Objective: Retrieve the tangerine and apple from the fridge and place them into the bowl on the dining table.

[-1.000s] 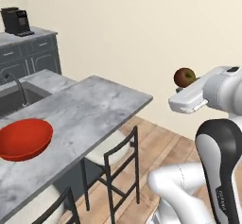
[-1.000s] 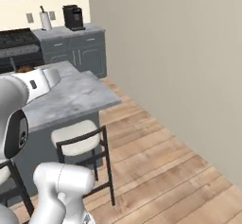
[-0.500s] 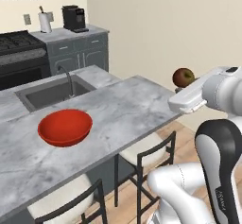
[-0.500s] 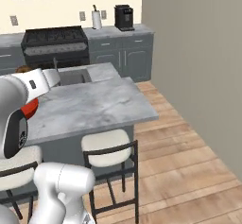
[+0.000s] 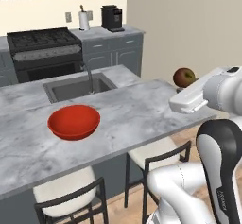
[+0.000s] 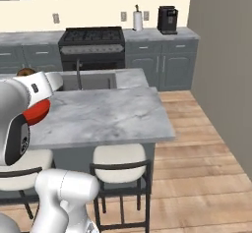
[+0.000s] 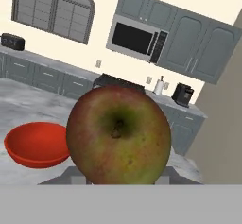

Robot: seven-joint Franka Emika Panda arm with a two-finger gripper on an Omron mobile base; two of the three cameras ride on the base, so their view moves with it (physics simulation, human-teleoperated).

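the apple point(image 7: 118, 135) had a smooth, faintly shiny skin, reddish-brown mottled with green, while the bowl point(image 5: 73, 122) looked like glossy red plastic or glazed ware. the dining table point(image 5: 137, 112) had a polished grey-white marble top with soft veining, and the sink point(image 5: 78, 87) set into it looked like dull grey metal. the floor point(image 6: 206, 168) was pale wood planking with a matt finish, and the stool point(image 6: 120, 170) had a thin dark metal frame with a pale, smooth seat.
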